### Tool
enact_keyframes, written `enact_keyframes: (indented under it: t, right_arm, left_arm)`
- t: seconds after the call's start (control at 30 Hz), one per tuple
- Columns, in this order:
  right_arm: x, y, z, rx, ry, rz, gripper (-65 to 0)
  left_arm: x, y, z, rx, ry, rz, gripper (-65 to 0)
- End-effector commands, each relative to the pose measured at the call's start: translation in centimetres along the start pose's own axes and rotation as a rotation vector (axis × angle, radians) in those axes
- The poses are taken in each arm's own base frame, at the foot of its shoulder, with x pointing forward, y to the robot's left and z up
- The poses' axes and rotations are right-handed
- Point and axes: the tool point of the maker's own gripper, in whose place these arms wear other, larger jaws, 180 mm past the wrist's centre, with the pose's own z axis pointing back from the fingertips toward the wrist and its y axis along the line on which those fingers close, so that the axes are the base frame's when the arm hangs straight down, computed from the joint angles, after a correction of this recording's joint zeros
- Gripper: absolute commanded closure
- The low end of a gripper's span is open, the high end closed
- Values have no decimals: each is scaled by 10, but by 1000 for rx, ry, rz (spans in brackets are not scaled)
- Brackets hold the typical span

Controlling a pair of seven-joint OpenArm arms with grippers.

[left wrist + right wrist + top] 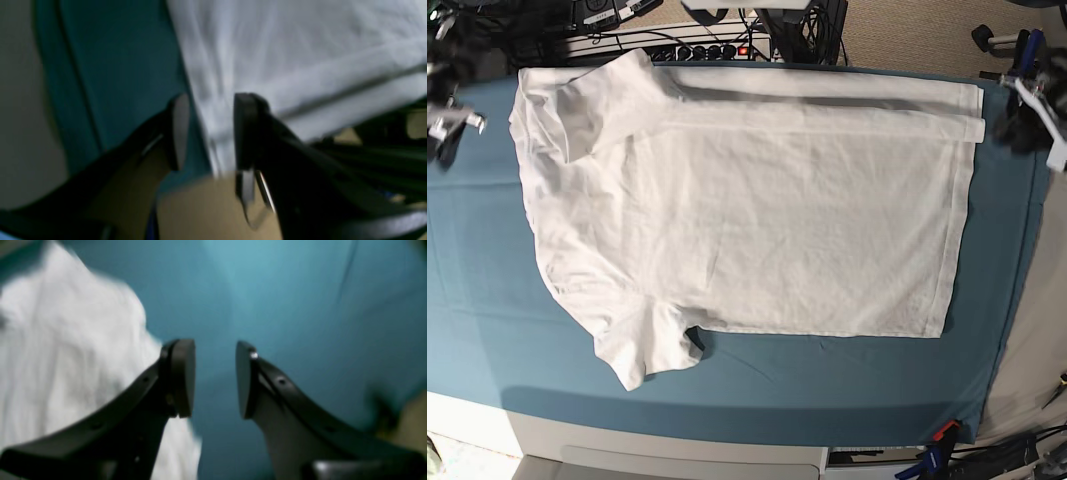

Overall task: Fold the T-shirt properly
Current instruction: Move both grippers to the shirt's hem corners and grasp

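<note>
The white T-shirt (747, 210) lies spread on the teal table cloth (827, 375), collar end to the left and hem to the right, its far long edge folded over as a strip (827, 110). My left gripper (211, 133) is open just off the shirt's far right corner; blurred white cloth (300, 56) shows beyond and between its fingers, not pinched. My right gripper (215, 378) is open above bare teal cloth (283, 306), with the shirt (66, 340) to its right. In the base view the right arm (445, 125) is at the far left and the left arm (1030, 100) at the far right.
Cables and a power strip (707, 45) run behind the table's far edge. A near sleeve (642, 345) points toward the front edge. Clamps (937, 440) hold the cloth at the front right corner.
</note>
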Motion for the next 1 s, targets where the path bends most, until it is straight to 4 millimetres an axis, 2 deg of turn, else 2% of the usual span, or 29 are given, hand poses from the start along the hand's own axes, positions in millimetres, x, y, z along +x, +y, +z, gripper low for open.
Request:
enact_keyframes:
  t: [0.0, 0.1, 0.23, 0.43, 0.57, 0.73, 0.83, 0.97]
  right_arm:
    - [18, 2, -6, -2, -54, 19, -211]
    - [39, 25, -31, 41, -132, 16, -211]
    - [50, 74, -79, 149, -158, -11, -211]
    - [39, 148, -163, 284, -58, -23, -211]
    - [33, 184, -206, 360, 30, -91, -211]
    - [46, 214, -246, 421, 93, -208, -211]
    - [57, 233, -264, 458, 138, -268, -211]
    - [60, 252, -277, 477, 209, -259, -211]
  left_arm:
    - [24, 7, 3, 26, -55, -53, -230]
    - [63, 25, 2, 87, -158, -90, -212]
    - [101, 38, -12, 109, -230, -152, -195]
    - [122, 51, -74, 92, -202, -153, -195]
    - [138, 73, -119, 82, -169, -86, -195]
    - [181, 115, -161, 86, -192, 91, -192]
    - [203, 136, -181, 94, -213, 229, -178]
    - [204, 146, -207, 108, -184, 370, -175]
